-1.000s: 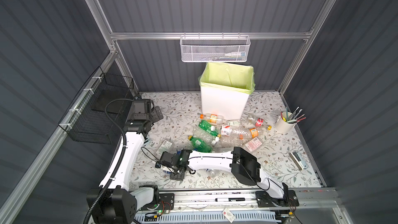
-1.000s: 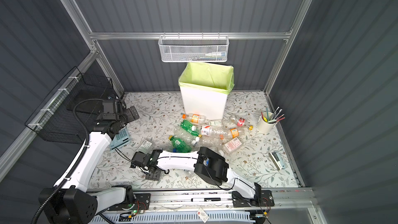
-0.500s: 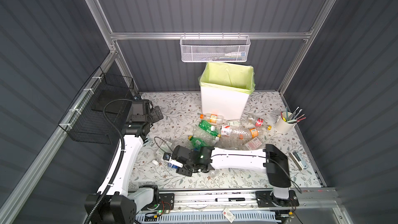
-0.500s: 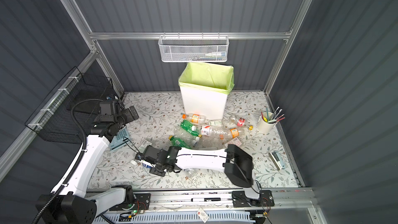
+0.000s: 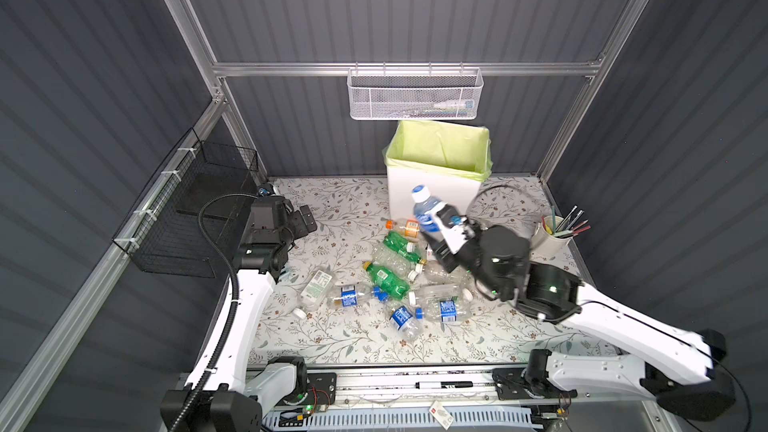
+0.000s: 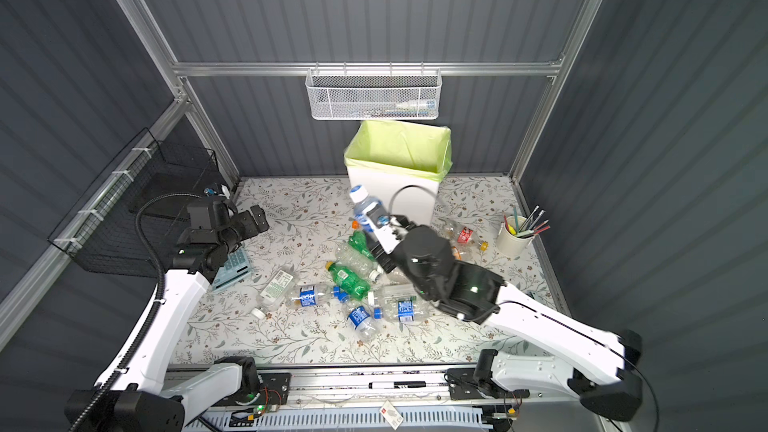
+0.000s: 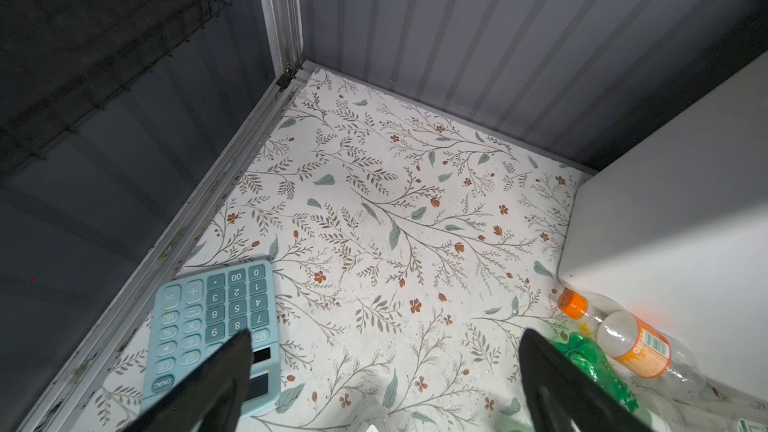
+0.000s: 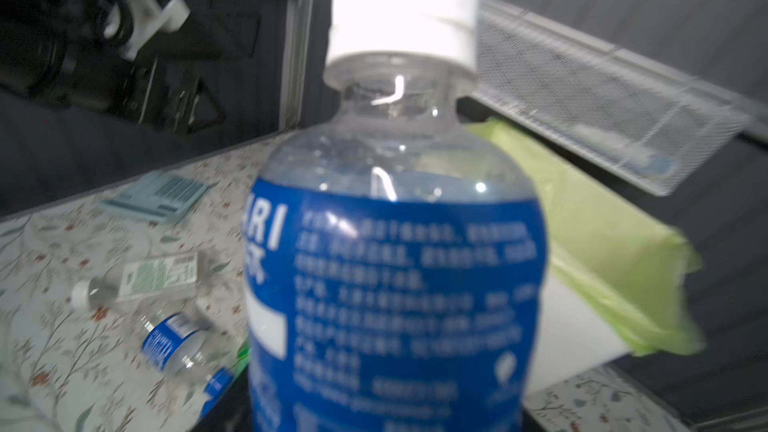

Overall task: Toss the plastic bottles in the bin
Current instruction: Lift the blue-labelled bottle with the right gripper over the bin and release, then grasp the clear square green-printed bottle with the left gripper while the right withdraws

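Note:
My right gripper (image 5: 448, 223) (image 6: 381, 223) is shut on a clear plastic bottle (image 5: 427, 207) (image 6: 365, 206) (image 8: 395, 284) with a blue label and white cap. It holds the bottle cap-up in the air above the pile, just in front of the bin. The bin (image 5: 399, 195) (image 6: 397, 147) (image 8: 590, 243) is white with a yellow-green liner and stands at the back wall. Several more bottles, among them a green one (image 5: 388, 280) (image 6: 349, 280), lie on the floral table. My left gripper (image 5: 305, 220) (image 6: 255, 220) (image 7: 386, 336) hovers open and empty at the left.
A pale blue calculator (image 7: 212, 326) (image 6: 235, 268) lies under the left gripper. A white cup of pens (image 5: 550, 236) stands at the right edge. A white mesh basket (image 5: 415, 95) hangs above the bin, and a black wire basket (image 5: 195, 209) hangs on the left wall.
The right arm swung from the front left of the table up and to the right, carrying the blue-labelled bottle to the front of the bin. The left arm barely moved.

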You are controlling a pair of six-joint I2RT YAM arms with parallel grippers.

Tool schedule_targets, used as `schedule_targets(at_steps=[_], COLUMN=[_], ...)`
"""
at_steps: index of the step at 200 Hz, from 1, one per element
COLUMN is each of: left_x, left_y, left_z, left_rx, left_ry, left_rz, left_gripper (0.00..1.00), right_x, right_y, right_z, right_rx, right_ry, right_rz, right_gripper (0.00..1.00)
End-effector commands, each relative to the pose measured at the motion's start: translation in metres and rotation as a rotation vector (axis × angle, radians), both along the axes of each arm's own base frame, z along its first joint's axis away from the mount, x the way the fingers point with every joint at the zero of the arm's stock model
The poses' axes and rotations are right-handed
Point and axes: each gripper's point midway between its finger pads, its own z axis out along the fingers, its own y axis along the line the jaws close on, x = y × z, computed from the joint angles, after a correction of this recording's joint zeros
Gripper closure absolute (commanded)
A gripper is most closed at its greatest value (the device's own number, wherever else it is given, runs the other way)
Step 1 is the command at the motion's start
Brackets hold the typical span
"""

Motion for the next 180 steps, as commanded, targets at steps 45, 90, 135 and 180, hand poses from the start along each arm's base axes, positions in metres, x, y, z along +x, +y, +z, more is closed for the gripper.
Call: schedule_targets(at_steps=[45, 90, 135, 180], left_x=[-0.003, -0.004, -0.012, -0.021], left_y=[-0.007, -0.007, -0.002, -0.004], left_z=[-0.015, -0.018, -0.025, -0.045], left_rx=[-0.059, -0.069, -0.041, -0.008], left_ry=[0.006, 0.014, 0.063, 0.163], left_rz=[-0.022, -0.014, 0.000, -0.028], left_gripper=[0.00, 0.00, 0.00, 0.00], right_x=[0.056, 0.188, 0.247, 0.215], right_y=[-0.080, -0.047, -0.079, -0.116], right_z=[0.119, 0.034, -0.012, 0.017], right_rx=[0.098, 0.062, 0.039, 0.117], right_ry=[-0.332, 0.083, 0.281, 0.192], right_rz=[-0.186, -0.108, -0.304, -0.381], right_gripper=[0.49, 0.46, 0.06, 0.01])
